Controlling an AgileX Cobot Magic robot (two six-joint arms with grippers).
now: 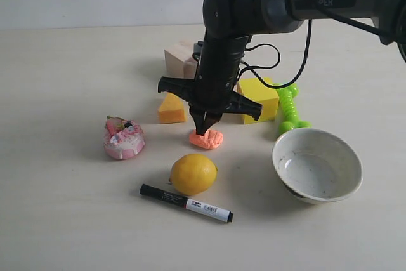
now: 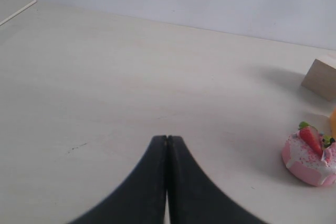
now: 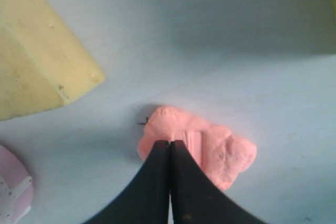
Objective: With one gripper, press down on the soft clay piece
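The soft clay piece (image 1: 207, 138) is a small salmon-orange lump lying on the table between the cheese-like wedge and the lemon. My right gripper (image 1: 206, 127) hangs straight over it, shut, with its tips at the clay's top. In the right wrist view the closed right gripper (image 3: 170, 141) meets the lumpy clay (image 3: 220, 150) at its near edge, beside a pressed groove. My left gripper (image 2: 167, 138) is shut on nothing, over bare table, and it does not show in the exterior view.
Round the clay lie an orange-yellow wedge (image 1: 171, 108), a pink frosted cake toy (image 1: 123, 138), a lemon (image 1: 193, 174), a black-and-white marker (image 1: 186, 203), a white bowl (image 1: 316, 164), a yellow block (image 1: 259, 98), a green dumbbell toy (image 1: 290, 110) and a wooden block (image 1: 180, 59).
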